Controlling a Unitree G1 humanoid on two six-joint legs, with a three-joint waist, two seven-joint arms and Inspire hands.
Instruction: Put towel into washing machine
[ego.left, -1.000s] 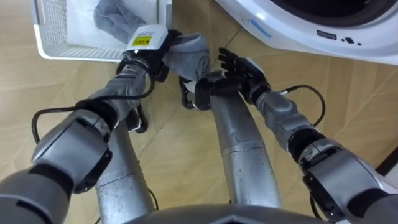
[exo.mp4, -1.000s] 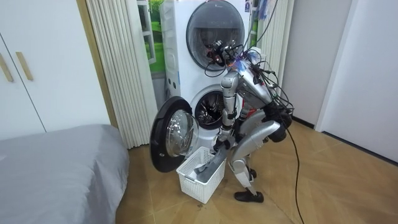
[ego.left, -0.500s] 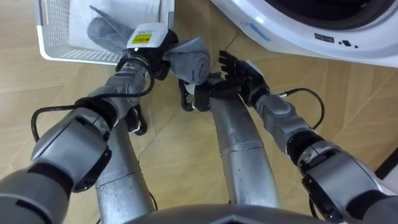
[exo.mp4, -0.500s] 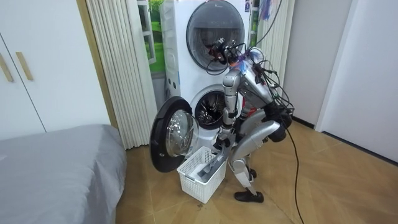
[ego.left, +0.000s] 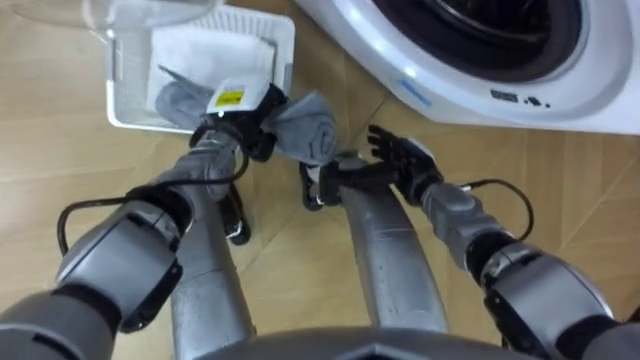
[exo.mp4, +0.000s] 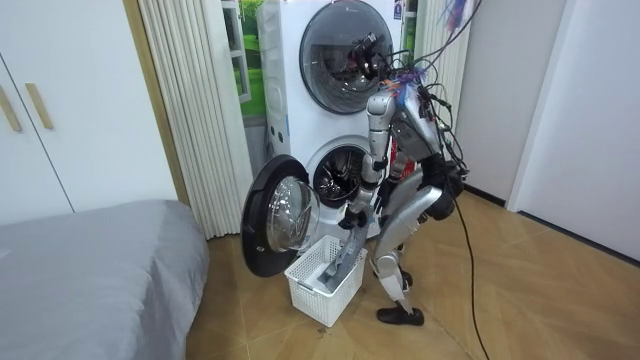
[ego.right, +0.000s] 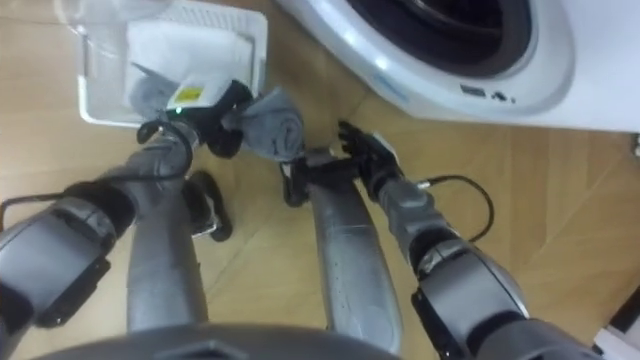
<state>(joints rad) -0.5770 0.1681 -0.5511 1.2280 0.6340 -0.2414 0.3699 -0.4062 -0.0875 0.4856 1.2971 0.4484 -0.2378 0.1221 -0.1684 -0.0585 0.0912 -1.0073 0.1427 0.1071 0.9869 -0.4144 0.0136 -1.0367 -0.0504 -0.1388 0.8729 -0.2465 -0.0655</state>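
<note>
While the left hand (ego.left: 236, 122) is clutching the bunched grey cloth towel (ego.left: 308, 122), probably soft, light and droopy, beside the white perforated plastic basket (ego.left: 287, 45), the right hand (ego.left: 402, 160) is hovering spread alongside.

I have my left hand (ego.right: 210, 112) curled round a bunched grey towel (ego.right: 270, 122) just off the white laundry basket (ego.right: 262, 36), my right hand (ego.right: 368, 158) beside it with fingers spread, below the washing machine (ego.right: 525, 62) front

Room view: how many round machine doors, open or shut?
2. The upper door is shut, in the stack's top unit; the lower door hangs open to the room view's left, beside the white basket.
</note>
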